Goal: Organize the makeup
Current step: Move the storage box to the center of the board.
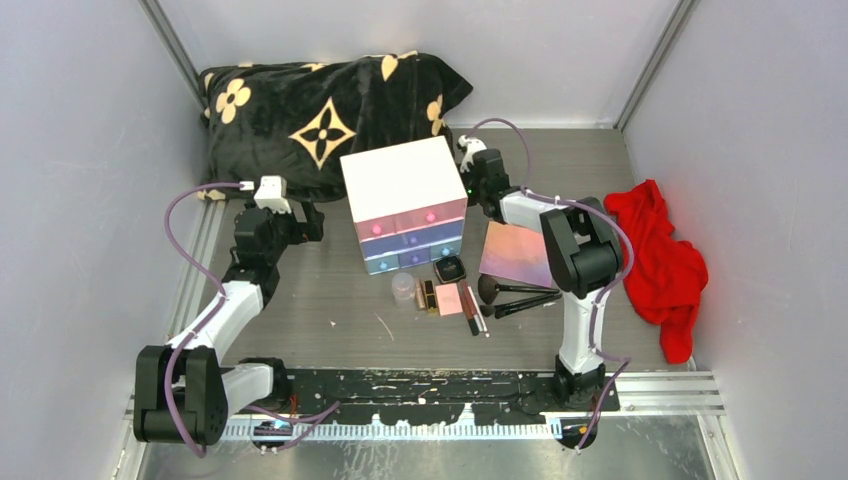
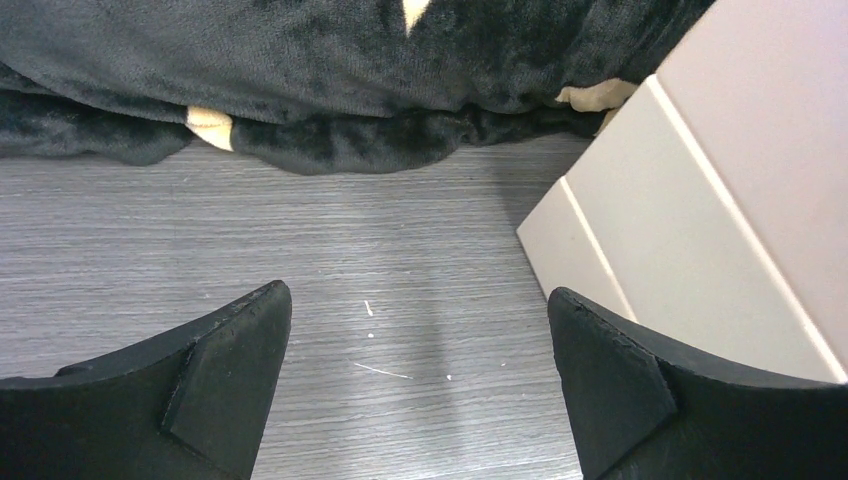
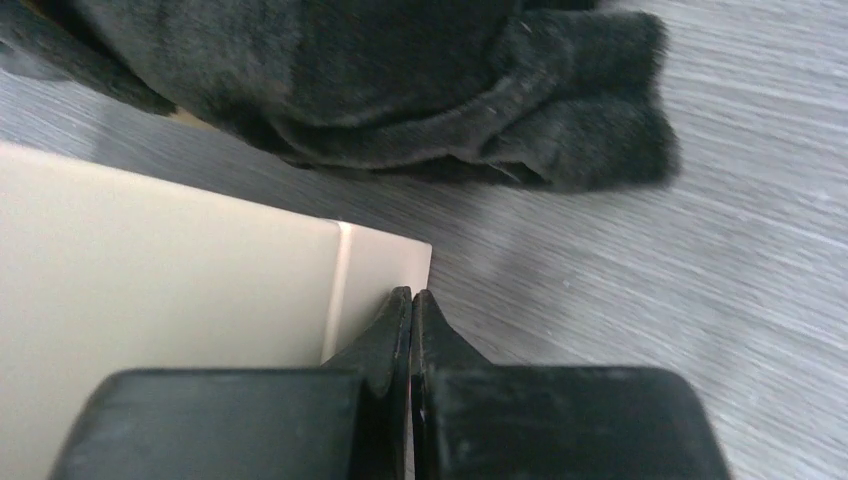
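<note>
White chest [image 1: 405, 195] sits between left hand [image 2: 418, 296] (spread wide) and right hand [image 3: 411, 300], pressed together.

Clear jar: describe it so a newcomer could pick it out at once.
Find the white drawer chest mid-table. A cluster of small cosmetics lies in front of its drawers; the clear jar stands at the cluster's left end. It is the only round, see-through piece, unlike the black compact and pink compact nearby.
</note>
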Robot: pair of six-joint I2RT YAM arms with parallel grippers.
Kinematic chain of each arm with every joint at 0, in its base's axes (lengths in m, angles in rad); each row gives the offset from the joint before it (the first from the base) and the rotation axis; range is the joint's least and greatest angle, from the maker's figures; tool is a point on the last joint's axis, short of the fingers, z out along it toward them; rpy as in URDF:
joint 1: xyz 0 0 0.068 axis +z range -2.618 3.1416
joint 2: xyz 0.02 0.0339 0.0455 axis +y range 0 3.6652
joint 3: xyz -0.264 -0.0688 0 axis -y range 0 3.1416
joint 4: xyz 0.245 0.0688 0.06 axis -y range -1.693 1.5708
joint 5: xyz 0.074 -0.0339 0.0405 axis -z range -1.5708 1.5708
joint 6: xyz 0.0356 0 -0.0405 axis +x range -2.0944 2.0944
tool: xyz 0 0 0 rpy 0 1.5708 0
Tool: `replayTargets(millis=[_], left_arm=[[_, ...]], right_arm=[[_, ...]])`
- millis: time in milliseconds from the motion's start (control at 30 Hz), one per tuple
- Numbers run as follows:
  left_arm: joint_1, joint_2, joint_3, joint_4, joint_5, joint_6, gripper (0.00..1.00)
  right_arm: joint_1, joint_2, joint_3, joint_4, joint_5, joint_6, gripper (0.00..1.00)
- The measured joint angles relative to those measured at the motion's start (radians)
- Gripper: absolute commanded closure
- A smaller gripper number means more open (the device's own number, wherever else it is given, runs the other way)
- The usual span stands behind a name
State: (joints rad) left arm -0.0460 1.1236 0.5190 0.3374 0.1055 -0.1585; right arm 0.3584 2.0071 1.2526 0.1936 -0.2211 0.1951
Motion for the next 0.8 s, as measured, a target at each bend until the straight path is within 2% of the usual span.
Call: replayTargets(millis=[600, 800], left_arm=[[-0.001, 0.010, 0.000, -0.002, 0.003, -0.021, 0.00], [0.007, -0.023, 0.000, -0.039, -0.045, -0.017, 0.00]], right_arm=[[0.123, 0.200, 0.334, -0.123, 0.018, 0.002, 0.98], [0.150, 0.261, 0.449, -0.172, 0.020, 0.002, 0.97]])
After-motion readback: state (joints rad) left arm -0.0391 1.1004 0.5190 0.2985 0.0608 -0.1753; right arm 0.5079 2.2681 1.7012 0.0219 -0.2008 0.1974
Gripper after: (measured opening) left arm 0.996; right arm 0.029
